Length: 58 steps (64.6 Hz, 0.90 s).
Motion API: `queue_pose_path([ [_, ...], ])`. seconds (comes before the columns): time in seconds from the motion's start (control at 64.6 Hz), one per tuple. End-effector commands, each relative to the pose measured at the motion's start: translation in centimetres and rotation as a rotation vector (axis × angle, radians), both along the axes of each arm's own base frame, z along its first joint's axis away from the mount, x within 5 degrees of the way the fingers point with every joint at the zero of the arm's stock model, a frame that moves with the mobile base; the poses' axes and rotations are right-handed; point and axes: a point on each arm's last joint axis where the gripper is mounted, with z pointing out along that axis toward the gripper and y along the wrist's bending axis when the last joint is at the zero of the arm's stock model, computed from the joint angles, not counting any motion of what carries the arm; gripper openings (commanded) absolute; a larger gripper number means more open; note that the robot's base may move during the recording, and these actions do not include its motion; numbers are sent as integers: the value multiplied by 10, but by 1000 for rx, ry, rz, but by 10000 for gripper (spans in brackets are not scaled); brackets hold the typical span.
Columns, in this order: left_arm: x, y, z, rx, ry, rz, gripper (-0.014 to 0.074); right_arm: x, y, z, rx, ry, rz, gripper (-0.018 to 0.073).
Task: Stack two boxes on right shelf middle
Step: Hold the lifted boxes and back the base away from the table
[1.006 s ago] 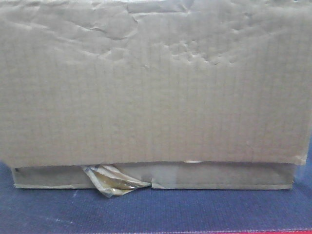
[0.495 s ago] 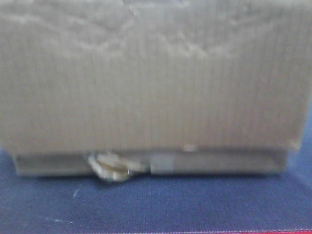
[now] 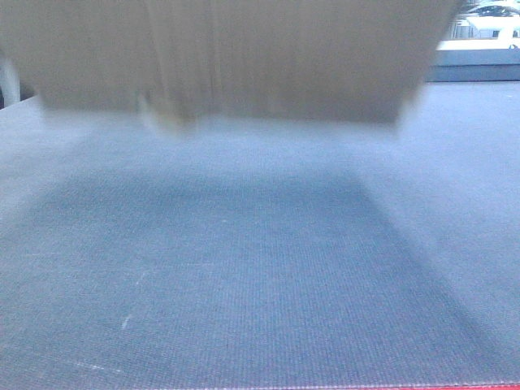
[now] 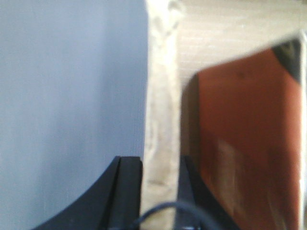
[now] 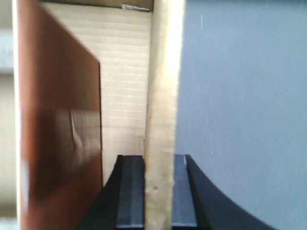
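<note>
The blue tabletop point(image 3: 260, 268) now shows where the box point(image 3: 244, 57) sat 1 second ago. The box has risen to the top of the front view, so I judge the carry to the shelf can begin. I count 1 box and 2 grippers: left gripper point(image 4: 160, 165) and right gripper point(image 5: 158, 163) each pinch a cardboard wall.

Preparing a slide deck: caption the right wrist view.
Right gripper shut on the wall edge of a brown corrugated cardboard box, blue-grey textured surface behind.
</note>
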Motion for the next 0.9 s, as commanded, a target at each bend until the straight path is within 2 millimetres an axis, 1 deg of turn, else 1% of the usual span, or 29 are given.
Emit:
queue_pose_path([
  [0.0, -8, 8, 26, 6, -121, 18, -111, -8, -9, 34, -1, -156, -16, -153],
  [0.124, -12, 11, 42, 7, -191, 24, -111, -12, -14, 56, 9, -239, -37, -153],
  [0.356, -18, 14, 62, -3, -278, 15, -111, -19, -17, 82, 44, -344, -33, -153],
  [0.696, -30, 19, 86, -32, -363, 21, -111, -19, -15, 89, 51, -403, -8, -153],
  [0.789, -30, 20, 87, -9, -365, 27, -111, -19, -14, 91, 56, -425, 4, -153],
  [0.882, -30, 21, 86, 58, -355, 0, -111, -19, -13, 91, 57, -429, 6, -153],
])
